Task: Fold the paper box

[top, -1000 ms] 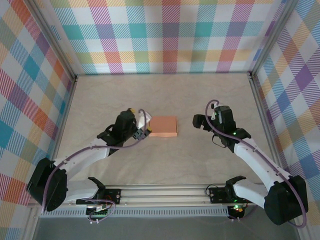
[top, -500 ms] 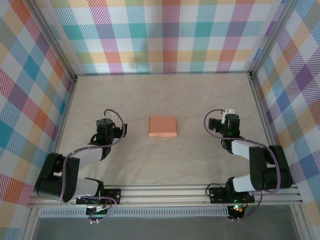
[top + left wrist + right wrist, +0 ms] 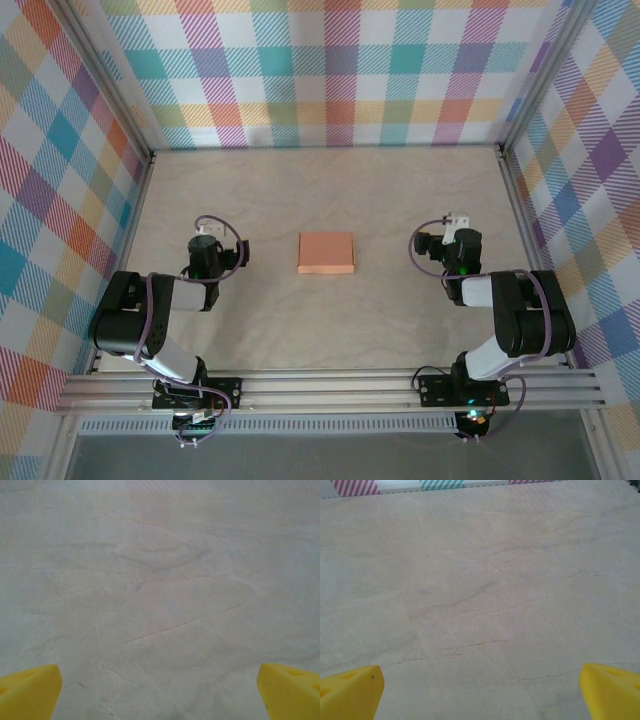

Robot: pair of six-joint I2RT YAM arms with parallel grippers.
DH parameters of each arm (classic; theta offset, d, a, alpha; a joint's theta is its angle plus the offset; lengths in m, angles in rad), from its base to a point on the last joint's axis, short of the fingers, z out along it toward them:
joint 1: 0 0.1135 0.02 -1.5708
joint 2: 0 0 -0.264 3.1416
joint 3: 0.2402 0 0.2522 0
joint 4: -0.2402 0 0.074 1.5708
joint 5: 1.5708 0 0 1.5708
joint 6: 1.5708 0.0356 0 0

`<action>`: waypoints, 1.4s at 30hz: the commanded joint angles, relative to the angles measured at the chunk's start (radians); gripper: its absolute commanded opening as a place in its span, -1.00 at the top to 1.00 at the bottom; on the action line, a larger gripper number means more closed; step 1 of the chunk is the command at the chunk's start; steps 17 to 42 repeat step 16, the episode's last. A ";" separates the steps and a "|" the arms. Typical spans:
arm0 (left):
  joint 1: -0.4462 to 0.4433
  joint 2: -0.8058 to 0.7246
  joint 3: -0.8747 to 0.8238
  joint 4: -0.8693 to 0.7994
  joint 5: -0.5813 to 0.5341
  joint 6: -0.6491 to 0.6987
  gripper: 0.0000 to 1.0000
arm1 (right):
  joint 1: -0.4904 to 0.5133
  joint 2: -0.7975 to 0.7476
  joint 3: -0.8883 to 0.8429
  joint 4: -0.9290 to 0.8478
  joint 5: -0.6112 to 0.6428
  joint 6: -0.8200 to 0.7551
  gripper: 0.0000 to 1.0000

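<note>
The left gripper (image 3: 206, 243) is hanging low over the pale table (image 3: 380, 190) on the left side, its yellow fingertips (image 3: 27, 690) spread wide apart and gripping nothing. The paper box (image 3: 327, 253) is lying flat as a shallow rectangle at the table's middle, between the two grippers and well apart from both. The right gripper (image 3: 455, 240) is sitting on the right, its fingertips (image 3: 610, 690) likewise spread wide, holding nothing.
</note>
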 commanded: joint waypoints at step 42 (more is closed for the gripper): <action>0.019 0.002 0.028 0.033 0.039 -0.027 -1.00 | -0.004 -0.005 0.000 0.050 -0.021 0.002 -0.99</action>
